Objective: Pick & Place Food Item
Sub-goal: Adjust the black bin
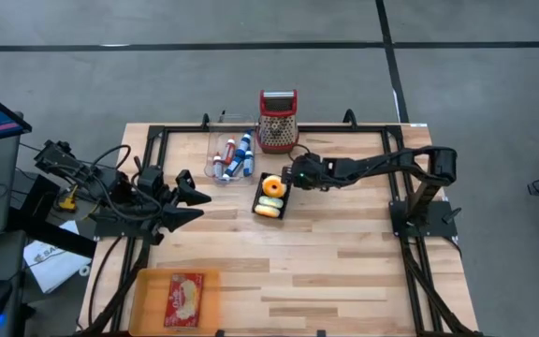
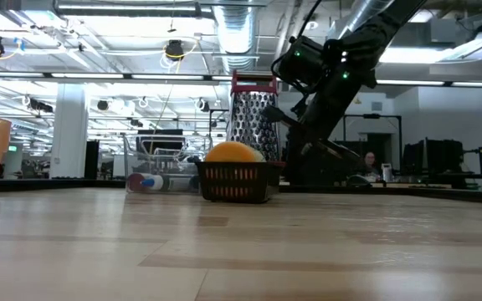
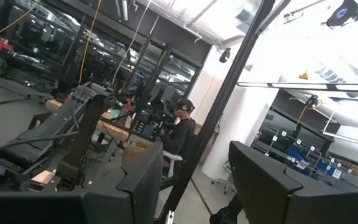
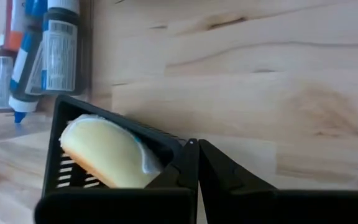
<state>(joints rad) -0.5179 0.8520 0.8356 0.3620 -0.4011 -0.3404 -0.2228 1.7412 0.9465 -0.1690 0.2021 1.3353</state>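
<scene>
— What do you have on the worktop from where you sit?

— I see the light wooden worktop with both arms over it. On my left edge lies an orange tray with a red packet on it. At the far edge stands a red-topped grater, and just beside it a clear bin of bottles.

— And the food?

— It sits in a small black basket near the middle, in front of the grater: a pale bun at one end and something orange beside it.

— The pincers?

— My right pincer is fully closed on nothing, angled down, its tips at the basket's rim next to the bun. My left pincer hangs raised over the left side, fingers apart and empty, well apart from the basket.
</scene>
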